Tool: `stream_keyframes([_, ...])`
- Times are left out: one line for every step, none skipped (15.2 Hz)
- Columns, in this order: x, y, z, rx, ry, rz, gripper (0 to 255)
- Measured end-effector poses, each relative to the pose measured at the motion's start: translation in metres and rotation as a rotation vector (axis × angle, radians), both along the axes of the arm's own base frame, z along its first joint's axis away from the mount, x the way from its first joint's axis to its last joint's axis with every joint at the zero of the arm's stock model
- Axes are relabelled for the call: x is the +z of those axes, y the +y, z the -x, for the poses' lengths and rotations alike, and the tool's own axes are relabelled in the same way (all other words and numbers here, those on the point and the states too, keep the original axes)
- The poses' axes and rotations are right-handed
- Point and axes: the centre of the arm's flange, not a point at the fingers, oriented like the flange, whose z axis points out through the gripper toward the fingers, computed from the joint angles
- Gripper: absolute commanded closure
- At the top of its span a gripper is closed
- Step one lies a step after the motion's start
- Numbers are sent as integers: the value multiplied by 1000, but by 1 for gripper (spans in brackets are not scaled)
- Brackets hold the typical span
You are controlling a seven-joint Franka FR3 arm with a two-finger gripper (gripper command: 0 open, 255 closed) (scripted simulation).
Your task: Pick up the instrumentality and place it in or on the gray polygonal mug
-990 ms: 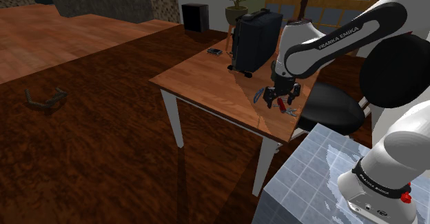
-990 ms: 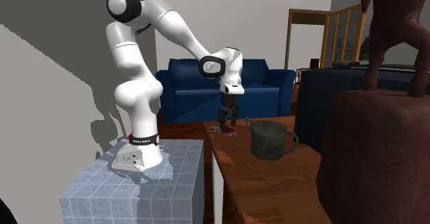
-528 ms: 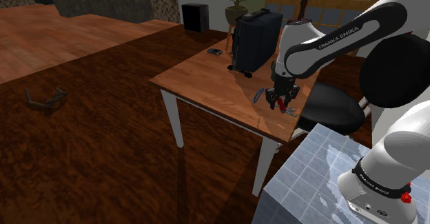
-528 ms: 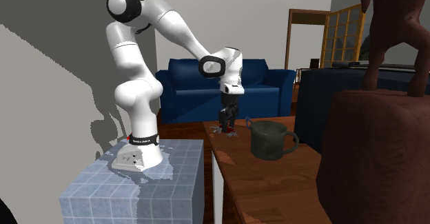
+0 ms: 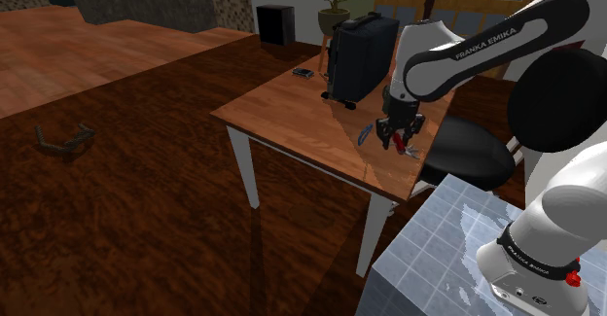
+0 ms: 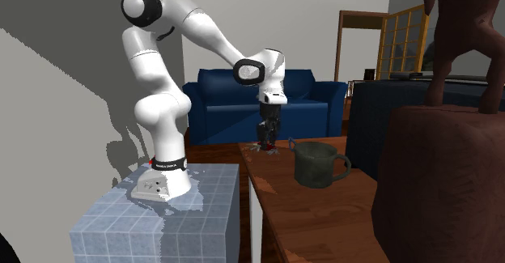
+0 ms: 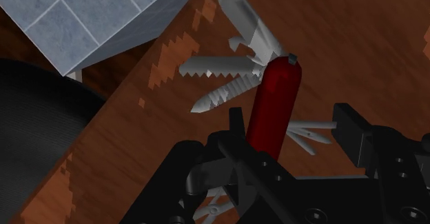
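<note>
One knife (image 7: 275,105): a smooth, glossy red oblong body with rounded ends. Pale grey blades fan out from its far end, including two saw-toothed ones and a broad notched one, and thinner grey prongs splay from its side. It sits in the tool, over the worktop's corner next to the stand. Whether it clears the wood cannot be told.

One tool (image 7: 293,136): matt black with two blocky fingers, pointing down in the shoulder view (image 5: 398,134). The fingers stand only partly apart and clasp the near end of the red body between them. The thin prongs lie against one finger (image 7: 351,129).

One mug (image 6: 316,164): dull grey-green with faceted walls and an open mouth. It stands upright on the worktop, its loop handle towards the second exterior view's right. It is near the tool and apart from it.

One worktop (image 5: 292,105): reddish-brown wood grain on white legs.

One case (image 5: 360,56): black, boxy and upright at the worktop's far side.

One stand (image 6: 162,213): a box faced with pale blue-grey tiles.

One chair (image 5: 472,158): a round black seat beside the worktop, beyond the stand.
</note>
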Motion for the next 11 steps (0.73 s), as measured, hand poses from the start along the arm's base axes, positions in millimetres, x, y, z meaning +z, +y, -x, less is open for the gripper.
stream_keyframes([4, 1, 1, 0, 0, 0, 255])
stream_keyframes([10, 1, 1, 0, 0, 0, 255])
stream_keyframes([16, 1, 1, 0, 0, 0, 255])
stream_keyframes([21, 1, 1, 0, 0, 0, 255])
stream_keyframes([25, 1, 1, 0, 0, 0, 255])
stream_keyframes([30, 1, 1, 0, 0, 0, 255])
stream_keyframes([35, 0, 0, 0, 0, 0, 255])
stream_keyframes([41, 0, 0, 0, 0, 0, 255])
stream_keyframes([46, 0, -1, 0, 0, 0, 255])
stream_keyframes([51, -2, 0, 0, 0, 0, 255])
stream_keyframes([58, 1, 0, 0, 0, 0, 255])
